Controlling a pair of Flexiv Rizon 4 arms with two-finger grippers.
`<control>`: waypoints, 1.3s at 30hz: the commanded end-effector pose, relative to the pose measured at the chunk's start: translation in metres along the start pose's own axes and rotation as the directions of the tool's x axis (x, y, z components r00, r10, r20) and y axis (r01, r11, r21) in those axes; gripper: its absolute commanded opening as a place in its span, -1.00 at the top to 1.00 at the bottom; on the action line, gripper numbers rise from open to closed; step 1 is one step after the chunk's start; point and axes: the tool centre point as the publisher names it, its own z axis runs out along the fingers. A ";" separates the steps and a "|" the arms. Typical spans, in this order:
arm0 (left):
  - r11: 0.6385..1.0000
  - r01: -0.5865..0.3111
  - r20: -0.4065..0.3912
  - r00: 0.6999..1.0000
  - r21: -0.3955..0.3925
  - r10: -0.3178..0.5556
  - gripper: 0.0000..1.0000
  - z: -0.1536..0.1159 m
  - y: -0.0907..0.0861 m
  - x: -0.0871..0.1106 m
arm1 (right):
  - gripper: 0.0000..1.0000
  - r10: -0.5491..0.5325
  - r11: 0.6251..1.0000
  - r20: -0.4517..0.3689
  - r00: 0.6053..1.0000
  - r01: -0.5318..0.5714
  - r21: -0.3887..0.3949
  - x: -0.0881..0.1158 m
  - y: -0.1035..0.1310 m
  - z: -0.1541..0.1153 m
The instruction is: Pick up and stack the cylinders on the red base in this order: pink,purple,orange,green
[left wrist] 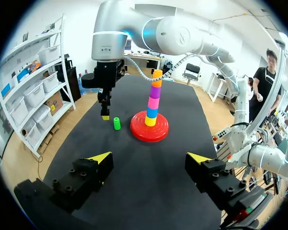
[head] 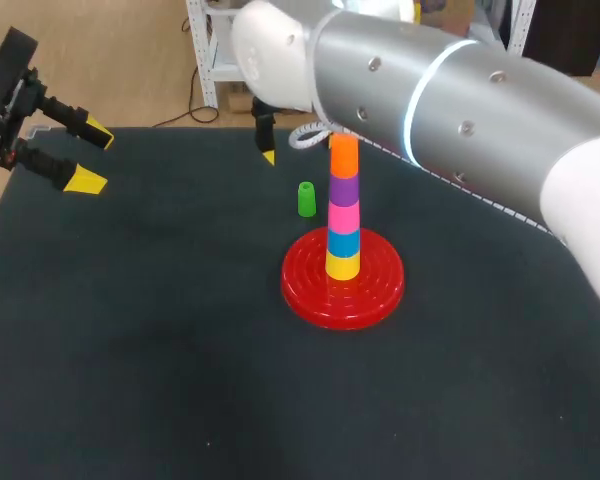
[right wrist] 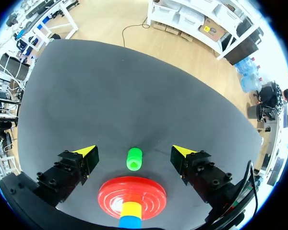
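Observation:
The red base (head: 305, 290) carries a post stacked with yellow, blue, pink (head: 343, 216), purple (head: 344, 189) and orange (head: 344, 155) cylinders. The green cylinder (head: 306, 199) stands upright on the mat just behind the base. My right gripper (right wrist: 135, 151) hangs open above it, and the green cylinder (right wrist: 134, 159) shows between its fingers but lower down, untouched. In the head view only one of its yellow fingertips (head: 269, 158) shows. My left gripper (head: 75, 150) is open and empty at the table's far left corner, well away from the base (left wrist: 149, 127).
The dark mat (head: 160, 350) covers the whole table. My right arm (head: 460, 110) spans the back right of the table, passing just behind the top of the stack.

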 end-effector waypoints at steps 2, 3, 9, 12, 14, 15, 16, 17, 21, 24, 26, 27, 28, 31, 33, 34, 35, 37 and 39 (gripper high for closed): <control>1.000 -0.003 0.003 1.000 -0.001 0.003 -1.00 0.001 0.000 0.001 | -1.00 0.005 1.000 -0.362 0.932 -0.004 0.003 -0.006 0.003 0.002; 1.000 -0.003 0.003 1.000 -0.001 0.003 -1.00 0.001 0.000 0.001 | -1.00 0.006 1.000 -0.362 0.932 -0.005 0.003 -0.005 0.003 0.003; 1.000 -0.003 0.003 1.000 -0.001 0.003 -1.00 0.001 0.000 0.001 | -1.00 0.015 1.000 -0.370 0.929 -0.018 -0.006 -0.001 0.002 0.009; 1.000 -0.003 0.003 1.000 -0.001 0.003 -1.00 0.001 0.000 0.001 | -1.00 0.021 1.000 -0.374 0.927 -0.024 -0.004 0.000 0.000 0.013; 1.000 -0.003 0.003 1.000 -0.001 0.003 -1.00 0.001 0.000 0.001 | -1.00 0.025 1.000 -0.376 0.926 -0.027 -0.001 0.000 -0.001 0.014; 1.000 -0.003 0.003 1.000 -0.001 0.003 -1.00 0.001 0.000 0.001 | -1.00 0.030 1.000 -0.364 0.931 -0.026 0.016 0.000 -0.001 0.015; 1.000 -0.003 0.003 1.000 -0.001 0.003 -1.00 0.001 0.000 0.001 | -1.00 0.029 0.999 -0.352 0.936 -0.032 -0.003 0.000 -0.001 0.015; 1.000 -0.003 0.003 1.000 -0.001 0.003 -1.00 0.001 0.000 0.001 | -1.00 0.027 0.999 -0.347 0.938 -0.034 -0.014 0.000 -0.002 0.014; 1.000 -0.003 0.003 1.000 -0.001 0.003 -1.00 0.001 0.000 0.001 | -1.00 0.015 1.000 -0.347 0.938 -0.016 0.000 0.001 -0.001 0.012; 1.000 -0.003 0.003 1.000 -0.001 0.003 -1.00 0.001 0.000 0.001 | -1.00 0.015 1.000 -0.347 0.938 -0.016 0.000 0.001 -0.001 0.012; 1.000 -0.003 0.003 1.000 -0.001 0.003 -1.00 0.001 0.000 0.001 | -1.00 0.015 1.000 -0.347 0.938 -0.016 0.000 0.001 -0.001 0.012; 1.000 -0.003 0.003 1.000 -0.001 0.003 -1.00 0.001 0.000 0.001 | -1.00 0.015 1.000 -0.347 0.938 -0.016 0.000 0.001 -0.001 0.012; 1.000 -0.003 0.003 1.000 -0.001 0.003 -1.00 0.001 0.000 0.001 | -1.00 0.015 1.000 -0.347 0.938 -0.016 0.000 0.001 -0.001 0.012; 1.000 -0.003 0.003 1.000 -0.001 0.003 -1.00 0.001 0.000 0.001 | -1.00 0.015 1.000 -0.347 0.938 -0.016 0.000 0.001 -0.001 0.012; 1.000 -0.003 0.003 1.000 -0.001 0.003 -1.00 0.001 0.000 0.001 | -1.00 0.015 1.000 -0.347 0.938 -0.016 0.000 0.001 -0.001 0.012; 1.000 -0.003 0.003 1.000 -0.001 0.003 -1.00 0.001 0.000 0.001 | -1.00 0.015 1.000 -0.347 0.938 -0.016 0.000 0.001 -0.001 0.012; 1.000 -0.003 0.003 1.000 -0.001 0.003 -1.00 0.001 0.000 0.001 | -1.00 0.015 1.000 -0.347 0.938 -0.016 0.000 0.001 -0.001 0.012; 1.000 -0.003 0.003 1.000 -0.001 0.003 -1.00 0.001 0.000 0.001 | -1.00 0.015 1.000 -0.347 0.938 -0.016 0.000 0.001 -0.001 0.012; 1.000 -0.003 0.003 1.000 -0.001 0.003 -1.00 0.001 0.000 0.001 | -1.00 0.015 1.000 -0.347 0.938 -0.016 0.000 0.001 -0.001 0.012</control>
